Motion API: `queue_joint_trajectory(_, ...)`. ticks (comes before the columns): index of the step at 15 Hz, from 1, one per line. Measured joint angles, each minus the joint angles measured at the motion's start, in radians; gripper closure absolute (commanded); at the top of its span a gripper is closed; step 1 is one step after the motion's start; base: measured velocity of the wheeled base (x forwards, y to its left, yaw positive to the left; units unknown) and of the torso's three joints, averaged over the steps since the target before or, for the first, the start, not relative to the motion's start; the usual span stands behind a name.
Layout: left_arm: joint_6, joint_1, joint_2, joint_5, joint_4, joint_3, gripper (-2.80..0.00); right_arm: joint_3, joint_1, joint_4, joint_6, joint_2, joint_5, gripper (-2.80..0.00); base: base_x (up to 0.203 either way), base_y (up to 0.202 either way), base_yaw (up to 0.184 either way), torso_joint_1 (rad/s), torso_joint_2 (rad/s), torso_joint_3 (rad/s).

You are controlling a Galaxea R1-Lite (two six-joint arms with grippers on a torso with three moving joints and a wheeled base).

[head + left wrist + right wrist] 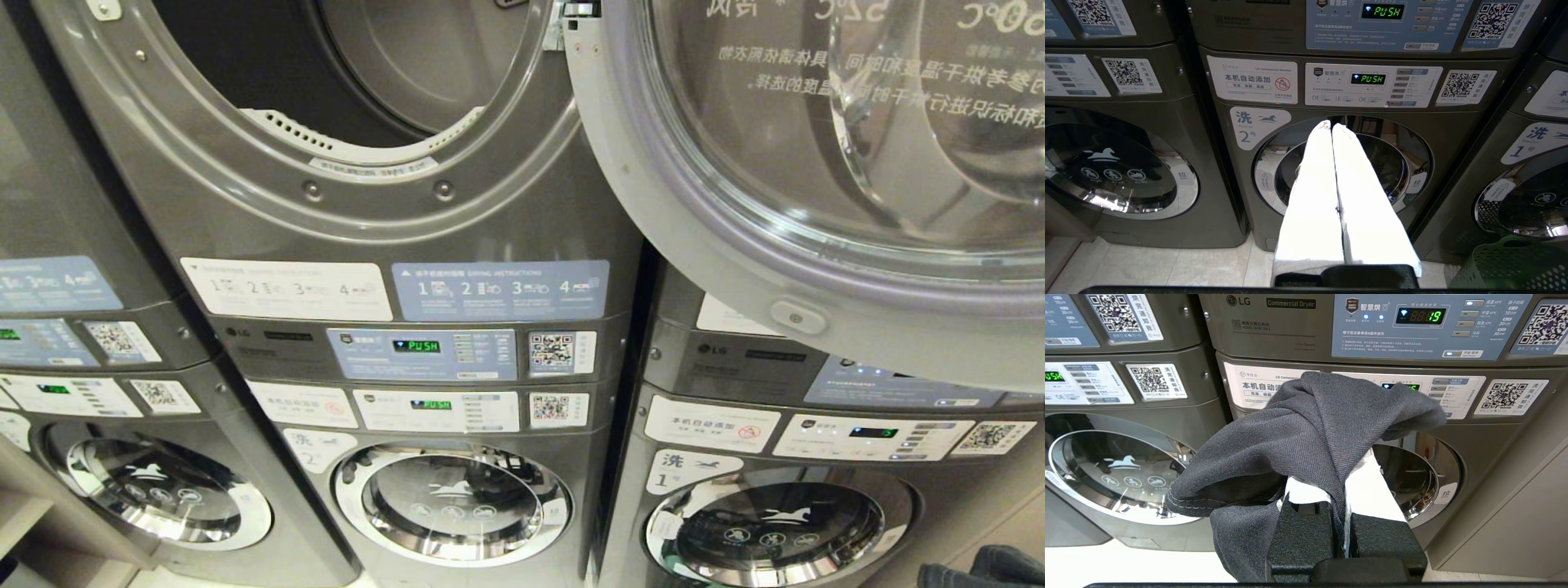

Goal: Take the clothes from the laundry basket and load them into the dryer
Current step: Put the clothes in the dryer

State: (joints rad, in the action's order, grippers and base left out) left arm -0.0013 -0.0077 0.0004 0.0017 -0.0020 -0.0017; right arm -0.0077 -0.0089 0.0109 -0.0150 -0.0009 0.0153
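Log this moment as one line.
right gripper: shut on dark grey garment | left gripper: shut, empty | dryer door: open | laundry basket: on floor

dryer opening (359, 73) above washer (453, 502) in middle stack | dryer door (816, 245) swung out right, before neighbouring stack | laundry basket (1515, 265) on floor, seemingly before right washer | garment (1306, 437) in right gripper (1341, 522)

Pale tiled floor (1167, 265), grey stacked washers (449, 498)

dryer drum mouth (359, 73) open and unobstructed, door (816, 163) swung right
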Motion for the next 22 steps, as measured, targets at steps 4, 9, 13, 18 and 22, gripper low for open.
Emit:
queue_joint_trajectory(4,0.000,0.001,0.000,0.000,-0.002,0.000,0.00,0.000,0.002,0.000,-0.001,0.000,0.000,0.00,-0.001,0.023,0.000,0.001,0.00,0.001)
queue_joint_trajectory(9,0.000,0.000,0.000,0.000,-0.001,0.000,0.00,0.000,0.000,-0.002,-0.002,0.000,-0.001,0.00,0.000,0.187,-0.003,0.002,0.01,0.003)
queue_joint_trajectory(13,-0.001,0.000,0.000,0.000,-0.001,0.000,0.00,0.000,0.000,-0.002,-0.002,0.000,-0.001,0.00,0.000,0.193,0.001,0.003,0.01,0.004)
queue_joint_trajectory(18,-0.001,0.000,0.000,0.000,-0.001,0.000,0.00,0.000,0.000,-0.002,-0.002,0.000,-0.001,0.00,0.000,0.196,-0.003,-0.002,0.01,0.006)
queue_joint_trajectory(22,-0.001,0.000,0.000,0.000,-0.001,0.000,0.00,0.000,0.000,-0.002,-0.002,0.000,-0.001,0.00,0.000,0.194,-0.002,0.000,0.01,0.003)
